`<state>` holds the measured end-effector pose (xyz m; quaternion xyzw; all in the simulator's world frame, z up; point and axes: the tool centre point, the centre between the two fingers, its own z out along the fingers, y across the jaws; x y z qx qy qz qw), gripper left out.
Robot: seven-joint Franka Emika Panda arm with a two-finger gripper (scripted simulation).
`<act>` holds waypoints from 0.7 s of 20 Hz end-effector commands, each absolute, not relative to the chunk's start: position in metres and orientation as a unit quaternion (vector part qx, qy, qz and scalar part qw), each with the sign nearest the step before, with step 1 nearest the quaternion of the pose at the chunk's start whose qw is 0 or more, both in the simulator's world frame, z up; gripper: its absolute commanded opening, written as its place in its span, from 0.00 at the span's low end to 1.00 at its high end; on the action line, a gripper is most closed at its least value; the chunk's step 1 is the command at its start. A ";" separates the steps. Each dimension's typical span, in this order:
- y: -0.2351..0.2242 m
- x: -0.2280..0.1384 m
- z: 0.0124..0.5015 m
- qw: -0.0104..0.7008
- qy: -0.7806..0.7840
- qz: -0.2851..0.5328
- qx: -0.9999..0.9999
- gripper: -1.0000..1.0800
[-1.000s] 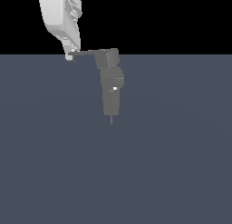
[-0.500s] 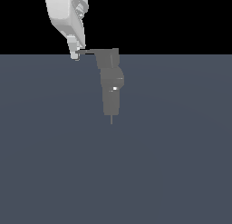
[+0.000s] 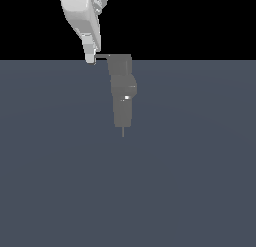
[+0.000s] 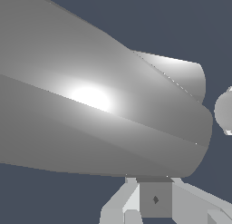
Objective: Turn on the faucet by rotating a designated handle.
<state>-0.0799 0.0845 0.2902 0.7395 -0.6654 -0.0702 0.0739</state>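
in the wrist view a big glossy grey shape fills most of the frame, and we cannot tell whether the gripper point(image 3: 90, 58) is apart or together. its tip meets the thin handle point(image 3: 101, 56) at nine o'clock of the faucet point(image 3: 123, 90) (matte grey, upright, bulged, pin below), which stands mid-scene on the slate floor point(image 3: 190, 181).

Flat, even simulator lighting; no cast shadows on the slate floor point(image 3: 190, 181). Black background above. Edges crisp, slightly aliased. The faucet point(image 3: 123, 93) carries one white glint. In the wrist view a broad specular hotspot glares on the faucet body.
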 end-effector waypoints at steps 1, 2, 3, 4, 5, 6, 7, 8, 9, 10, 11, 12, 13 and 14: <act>0.071 -0.085 0.296 0.072 -0.670 -0.068 0.736 0.00; 0.068 -0.087 0.296 0.072 -0.670 -0.068 0.736 0.00; 0.066 -0.090 0.297 0.071 -0.670 -0.068 0.736 0.00; 0.066 -0.090 0.297 0.071 -0.670 -0.068 0.736 0.00; 0.074 -0.090 0.293 0.075 -0.665 -0.070 0.740 0.00; 0.068 -0.090 0.293 0.075 -0.665 -0.070 0.739 0.00; 0.061 -0.089 0.293 0.075 -0.666 -0.070 0.739 0.00; 0.054 -0.089 0.293 0.074 -0.666 -0.069 0.739 0.00; 0.047 -0.088 0.294 0.074 -0.666 -0.069 0.739 0.00; 0.040 -0.088 0.294 0.074 -0.666 -0.069 0.739 0.00; 0.033 -0.088 0.294 0.074 -0.667 -0.069 0.738 0.00; 0.026 -0.087 0.295 0.074 -0.667 -0.069 0.738 0.00; 0.019 -0.087 0.295 0.073 -0.667 -0.069 0.738 0.00; 0.012 -0.087 0.295 0.073 -0.668 -0.069 0.738 0.00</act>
